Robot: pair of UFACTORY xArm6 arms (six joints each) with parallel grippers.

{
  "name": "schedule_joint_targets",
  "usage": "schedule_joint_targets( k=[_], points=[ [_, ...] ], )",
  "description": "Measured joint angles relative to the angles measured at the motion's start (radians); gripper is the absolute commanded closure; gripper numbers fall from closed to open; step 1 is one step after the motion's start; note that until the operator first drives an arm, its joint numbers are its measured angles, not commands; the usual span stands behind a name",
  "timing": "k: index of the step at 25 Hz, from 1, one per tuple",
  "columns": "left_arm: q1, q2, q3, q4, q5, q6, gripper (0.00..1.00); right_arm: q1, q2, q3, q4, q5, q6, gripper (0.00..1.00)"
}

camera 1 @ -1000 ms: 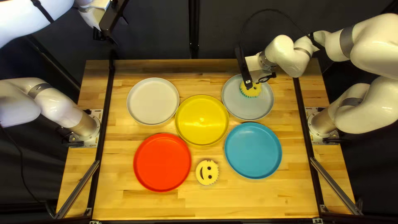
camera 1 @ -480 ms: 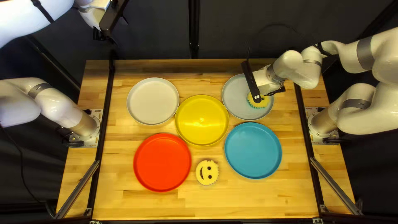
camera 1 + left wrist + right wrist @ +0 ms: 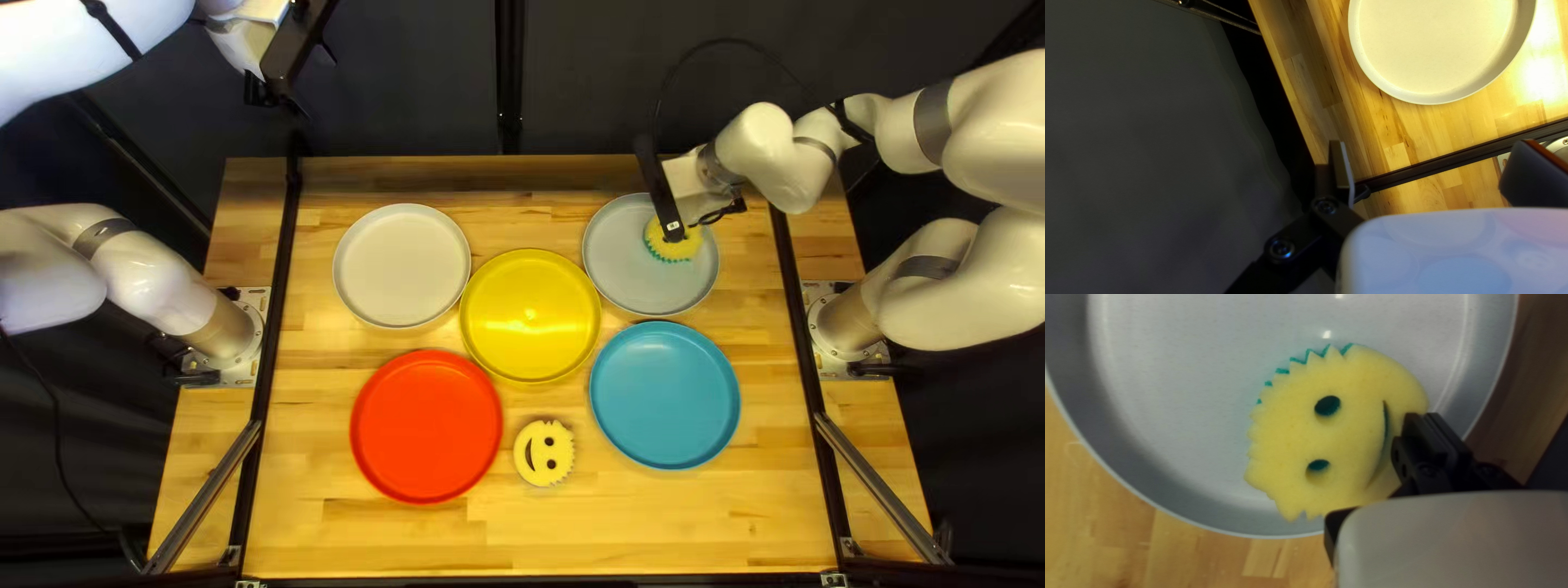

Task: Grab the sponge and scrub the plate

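White arms [image 3: 1007, 136] gleaming | grey bands [image 3: 933, 120] wrapping them | black cable [image 3: 718, 41] arching beyond right gripper [image 3: 681, 191] | screws [image 3: 1281, 249] studding left gripper [image 3: 292, 49]

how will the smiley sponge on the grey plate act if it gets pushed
The sponge looks like thick foam, so it's probably light and squashy. Lying flat and broad, it should slide rather than roll, though its teal underside might drag.

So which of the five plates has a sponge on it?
The grey plate, just beyond the blue plate: a yellow sponge sits on it; the other four are bare.
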Motion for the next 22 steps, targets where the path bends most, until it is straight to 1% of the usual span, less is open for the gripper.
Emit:
schedule_joint_targets(
  k=[3,8,11,15,19,22],
  points=[
    [0.0,0.0,0.0,0.0,0.0,0.0,0.0,0.011,-0.015,0.027,0.001,-0.009,0.004,1.0],
    [0.0,0.0,0.0,0.0,0.0,0.0,0.0,0.047,-0.08,0.095,-0.041,-0.014,0.066,1.0],
    [0.0,0.0,0.0,0.0,0.0,0.0,0.0,0.077,-0.131,0.13,-0.087,0.001,0.135,1.0],
    [0.0,0.0,0.0,0.0,0.0,0.0,0.0,0.139,-0.197,0.168,-0.173,0.03,0.265,1.0],
    [0.0,0.0,0.0,0.0,0.0,0.0,0.0,0.2,-0.207,0.168,-0.24,0.042,0.369,1.0],
    [0.0,0.0,0.0,0.0,0.0,0.0,0.0,0.219,-0.154,0.122,-0.258,0.046,0.404,1.0]
  ],
)
